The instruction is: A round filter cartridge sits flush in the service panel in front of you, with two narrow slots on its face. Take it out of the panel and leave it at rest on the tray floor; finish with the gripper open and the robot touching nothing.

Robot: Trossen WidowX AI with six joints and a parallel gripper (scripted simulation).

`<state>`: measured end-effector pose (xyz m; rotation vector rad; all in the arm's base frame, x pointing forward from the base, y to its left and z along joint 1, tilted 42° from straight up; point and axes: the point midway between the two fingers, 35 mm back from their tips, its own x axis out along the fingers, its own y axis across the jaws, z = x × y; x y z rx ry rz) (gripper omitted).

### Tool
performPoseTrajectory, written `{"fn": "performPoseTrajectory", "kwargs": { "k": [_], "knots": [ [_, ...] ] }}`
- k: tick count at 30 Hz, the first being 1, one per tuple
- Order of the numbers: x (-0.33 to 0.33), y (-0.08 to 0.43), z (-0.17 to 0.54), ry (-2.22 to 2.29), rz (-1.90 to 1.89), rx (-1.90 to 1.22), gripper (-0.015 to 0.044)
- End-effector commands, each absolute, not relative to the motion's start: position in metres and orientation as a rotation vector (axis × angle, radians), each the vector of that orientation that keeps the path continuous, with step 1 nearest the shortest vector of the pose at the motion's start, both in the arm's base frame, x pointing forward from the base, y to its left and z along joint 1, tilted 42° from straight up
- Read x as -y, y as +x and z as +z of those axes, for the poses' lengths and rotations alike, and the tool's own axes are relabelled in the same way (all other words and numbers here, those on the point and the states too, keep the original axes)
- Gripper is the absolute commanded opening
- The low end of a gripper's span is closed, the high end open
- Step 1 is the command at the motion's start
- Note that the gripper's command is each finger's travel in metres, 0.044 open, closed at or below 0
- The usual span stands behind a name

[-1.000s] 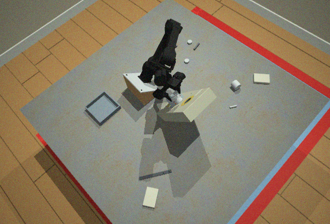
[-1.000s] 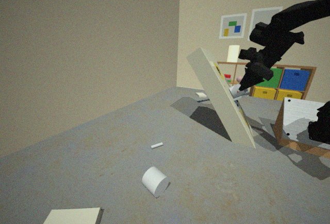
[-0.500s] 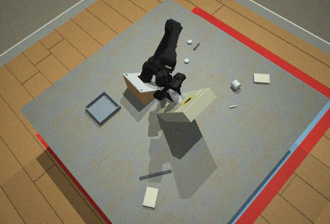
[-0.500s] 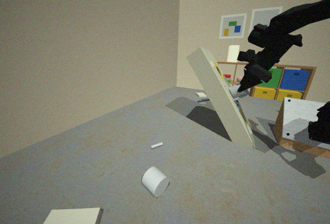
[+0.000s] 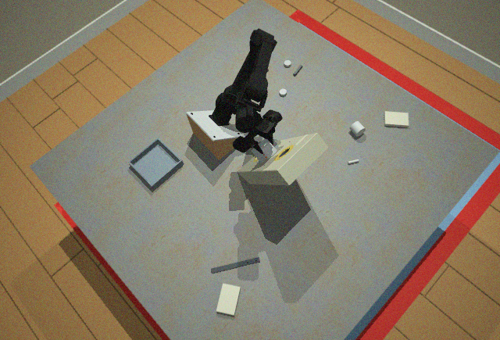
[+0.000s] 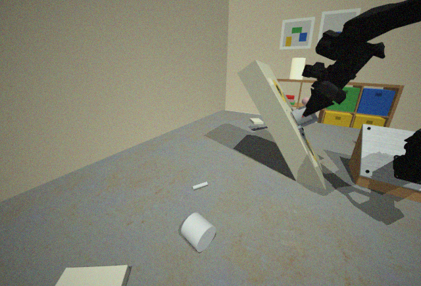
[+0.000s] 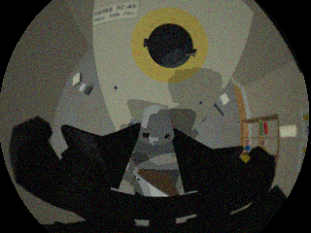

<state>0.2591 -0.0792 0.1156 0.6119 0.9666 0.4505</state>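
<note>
Gripper (image 5: 267,149) (image 6: 304,116) (image 7: 155,128) part-closed on the grey filter cartridge (image 5: 263,146) (image 6: 298,116) (image 7: 157,118), before the service panel (image 5: 305,156) (image 6: 272,116) (image 7: 112,68).
The panel's label (image 7: 116,12), wrist view's upper left, is too blurred to read; the tray (image 5: 133,168) lies left in the top view.

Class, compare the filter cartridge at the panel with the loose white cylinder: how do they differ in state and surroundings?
The filter cartridge is gripped between the fingers; the white cylinder is ungripped.
The cartridge is up against the tilted panel; the cylinder lies on the grey surface.
Both are pale and rounded.
</note>
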Motion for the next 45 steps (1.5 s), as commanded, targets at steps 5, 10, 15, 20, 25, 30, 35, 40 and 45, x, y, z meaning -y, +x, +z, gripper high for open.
{"fn": "performPoseTrajectory", "kwargs": {
  "k": [5, 10, 15, 20, 25, 30, 35, 40, 45],
  "knots": [
    [0.091, 0.271, 0.13, 0.606, 0.449, -0.961, 0.0],
    [0.107, 0.262, 0.143, 0.618, 0.431, -0.965, 0.0],
    [0.125, 0.25, 0.16, 0.634, 0.415, -0.967, 0.0],
    [0.14, 0.236, 0.177, 0.653, 0.402, -0.965, 0.0],
    [0.149, 0.23, 0.184, 0.66, 0.399, -0.963, 0.0],
    [0.166, 0.235, 0.167, 0.643, 0.412, -0.964, 0.0],
    [0.183, 0.239, 0.148, 0.625, 0.425, -0.964, 0.0],
    [0.199, 0.243, 0.128, 0.608, 0.439, -0.964, 0.0],
    [0.199, 0.241, 0.125, 0.633, 0.422, -0.981, 0.0]
  ]
}}
